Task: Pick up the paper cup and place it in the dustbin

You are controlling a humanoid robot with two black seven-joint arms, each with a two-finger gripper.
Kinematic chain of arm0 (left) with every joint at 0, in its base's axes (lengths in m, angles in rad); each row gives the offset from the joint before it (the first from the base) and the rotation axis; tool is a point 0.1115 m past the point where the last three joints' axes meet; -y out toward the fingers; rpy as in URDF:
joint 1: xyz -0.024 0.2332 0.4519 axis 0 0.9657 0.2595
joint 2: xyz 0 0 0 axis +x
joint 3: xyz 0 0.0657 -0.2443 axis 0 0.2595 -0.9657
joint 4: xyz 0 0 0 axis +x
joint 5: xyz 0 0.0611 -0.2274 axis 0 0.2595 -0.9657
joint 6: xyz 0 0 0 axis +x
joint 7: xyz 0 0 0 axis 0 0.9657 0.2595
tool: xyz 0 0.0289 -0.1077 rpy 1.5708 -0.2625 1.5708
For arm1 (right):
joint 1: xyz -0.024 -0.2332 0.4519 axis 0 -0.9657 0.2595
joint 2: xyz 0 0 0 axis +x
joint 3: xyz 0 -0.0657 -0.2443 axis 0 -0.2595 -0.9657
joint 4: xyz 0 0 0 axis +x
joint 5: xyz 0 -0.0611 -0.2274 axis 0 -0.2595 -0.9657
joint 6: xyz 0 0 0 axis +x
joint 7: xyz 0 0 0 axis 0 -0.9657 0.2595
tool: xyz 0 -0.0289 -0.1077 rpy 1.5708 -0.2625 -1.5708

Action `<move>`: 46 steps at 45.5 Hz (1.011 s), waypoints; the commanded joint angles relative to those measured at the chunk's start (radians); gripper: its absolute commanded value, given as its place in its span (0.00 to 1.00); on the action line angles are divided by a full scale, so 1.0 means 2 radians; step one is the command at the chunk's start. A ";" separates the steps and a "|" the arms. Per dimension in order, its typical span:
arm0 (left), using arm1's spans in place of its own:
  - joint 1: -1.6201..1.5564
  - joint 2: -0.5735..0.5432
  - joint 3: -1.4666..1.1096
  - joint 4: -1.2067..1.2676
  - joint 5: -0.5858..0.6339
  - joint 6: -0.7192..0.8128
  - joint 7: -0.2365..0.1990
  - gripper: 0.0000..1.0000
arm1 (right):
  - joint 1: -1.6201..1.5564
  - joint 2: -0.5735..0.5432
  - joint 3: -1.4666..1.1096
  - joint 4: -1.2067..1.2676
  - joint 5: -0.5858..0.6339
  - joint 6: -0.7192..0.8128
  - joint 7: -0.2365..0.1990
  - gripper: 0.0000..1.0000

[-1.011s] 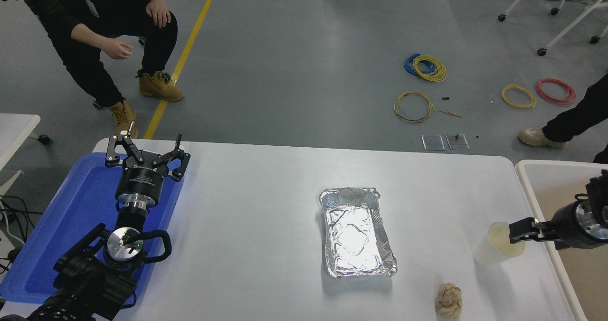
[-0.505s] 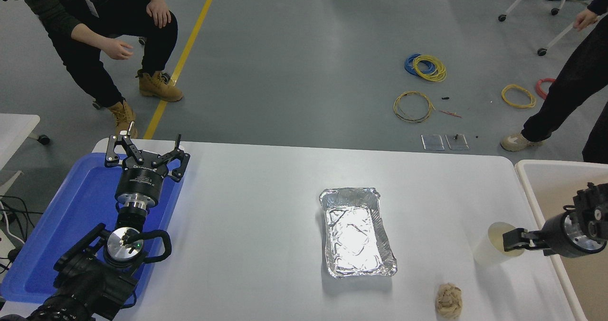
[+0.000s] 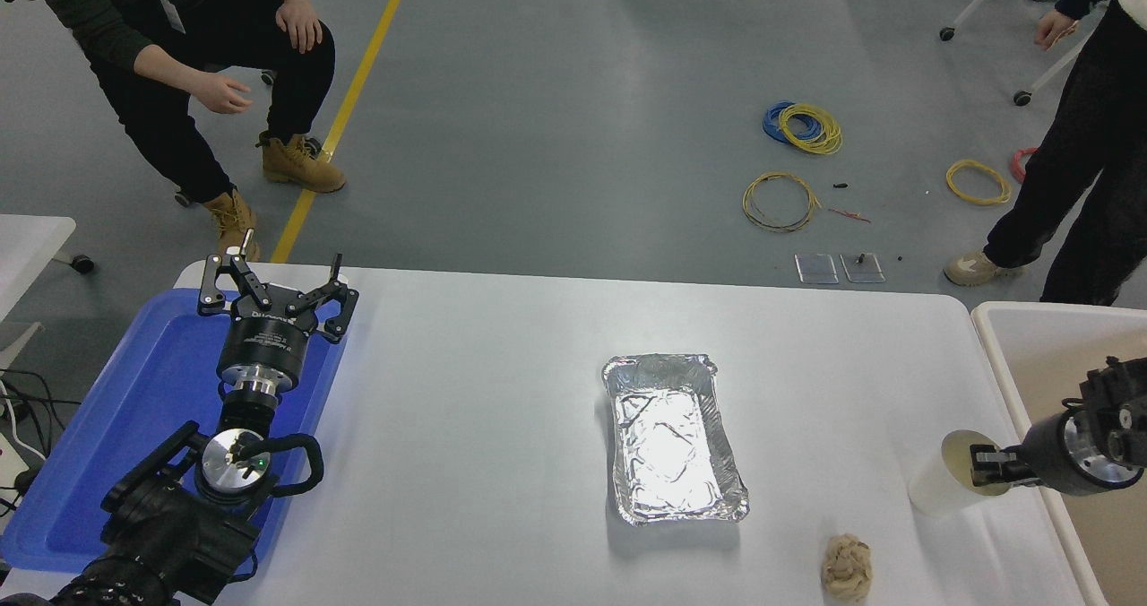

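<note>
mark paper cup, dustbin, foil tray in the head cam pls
paper cup point(image 3: 936, 489): head view, on its white outer wall, below the rim.
dustbin point(image 3: 993, 341): head view, on its cream rim at the table's right edge.
foil tray point(image 3: 672, 436): head view, on its crinkled floor, mid-table.

paper cup point(image 3: 936, 485) right of foil tray point(image 3: 672, 437) (dustbin point(image 3: 1004, 355) beyond)

the left arm is seen at the lower left, reaching away from the camera, and its gripper point(image 3: 273, 276) is held with the fingers spread wide, nothing between them. the right arm is brought in from the right edge, its gripper pointed nearly straight down. its gripper point(image 3: 978, 468) is closed on the rim of the paper cup point(image 3: 952, 480), which stands upright.
</note>
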 commanded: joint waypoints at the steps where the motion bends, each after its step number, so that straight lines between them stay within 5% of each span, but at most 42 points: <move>1: 0.000 0.000 0.000 0.000 0.000 0.000 0.000 1.00 | 0.009 0.001 0.001 0.003 0.001 -0.002 0.002 0.00; 8: 0.000 0.000 0.000 0.000 0.000 0.000 0.000 1.00 | 0.029 -0.003 -0.002 0.012 0.000 0.002 0.020 0.00; 23: 0.000 0.000 0.000 0.000 0.000 0.000 0.000 1.00 | 0.133 -0.044 -0.005 0.072 -0.001 0.040 0.021 0.00; 46: 0.000 0.000 0.000 0.000 0.000 0.000 0.000 1.00 | 0.411 -0.118 -0.059 0.120 -0.019 0.200 0.020 0.00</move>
